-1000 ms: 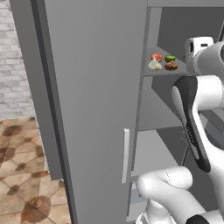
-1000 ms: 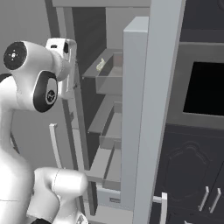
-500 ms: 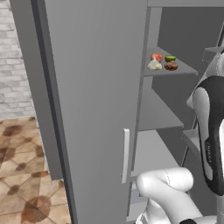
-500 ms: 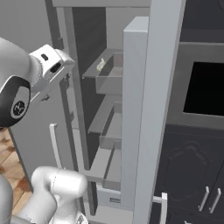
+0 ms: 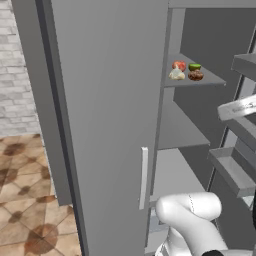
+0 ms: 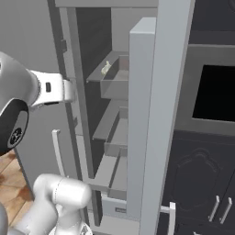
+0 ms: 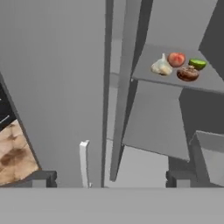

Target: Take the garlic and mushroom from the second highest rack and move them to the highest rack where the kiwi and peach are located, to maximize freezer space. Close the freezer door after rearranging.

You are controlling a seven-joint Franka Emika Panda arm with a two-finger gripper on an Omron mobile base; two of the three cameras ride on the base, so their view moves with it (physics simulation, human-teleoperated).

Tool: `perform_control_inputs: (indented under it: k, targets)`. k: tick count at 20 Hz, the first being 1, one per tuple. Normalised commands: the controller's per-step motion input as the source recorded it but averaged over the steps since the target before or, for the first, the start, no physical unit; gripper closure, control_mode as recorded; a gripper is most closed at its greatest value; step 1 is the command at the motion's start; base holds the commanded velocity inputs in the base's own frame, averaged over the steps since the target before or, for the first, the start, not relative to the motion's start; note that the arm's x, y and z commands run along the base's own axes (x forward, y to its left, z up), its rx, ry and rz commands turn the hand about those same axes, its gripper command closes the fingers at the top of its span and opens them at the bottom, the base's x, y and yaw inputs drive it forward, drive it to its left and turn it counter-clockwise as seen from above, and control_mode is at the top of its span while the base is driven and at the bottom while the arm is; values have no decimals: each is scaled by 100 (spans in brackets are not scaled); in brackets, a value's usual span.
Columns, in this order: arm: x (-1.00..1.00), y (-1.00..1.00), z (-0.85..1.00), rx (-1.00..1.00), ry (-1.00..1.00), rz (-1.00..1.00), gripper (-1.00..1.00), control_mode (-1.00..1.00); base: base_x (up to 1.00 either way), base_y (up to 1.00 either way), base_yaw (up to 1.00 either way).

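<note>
While the tall grey freezer door (image 5: 100, 115) is standing wide open, 4 small foods are sitting together on the highest grey rack (image 5: 210, 80): the white garlic bulb (image 7: 161, 66), the brown mushroom (image 7: 187, 73), the pinkish-red peach (image 7: 176, 59) and the green kiwi (image 7: 197, 64). Garlic and mushroom are lying at the front, peach and kiwi just behind them. The grey rack below (image 7: 153, 122) is lying bare. Inside the door, grey shelf bins (image 6: 114, 82) are stepping down 1 under another. The two-finger gripper (image 7: 109, 177) is hanging well apart from the rack with its dark tips (image 7: 41, 177) spread fully and nothing between them. Brown mottled floor tiles (image 5: 25, 200) and a pale brick wall (image 5: 20, 75) are showing left of the freezer; a dark oven front (image 6: 215, 96) is sitting to its right.
</note>
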Motion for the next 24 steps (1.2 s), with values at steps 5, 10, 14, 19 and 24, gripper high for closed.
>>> perform_control_inputs:
  k: [5,10,14,19,24]
  targets:
    - [15,35,-8,33,15,-28,-100,-100,0,0,0]
    - [44,3,-22,16,39,-6,-100,-100,0,0,0]
    - [18,7,-40,7,39,0,-100,-100,0,0,0]
    - [-3,7,-7,0,4,0,-100,100,-73,20,0]
    - [0,0,0,0,0,0,-100,100,-100,2,0]
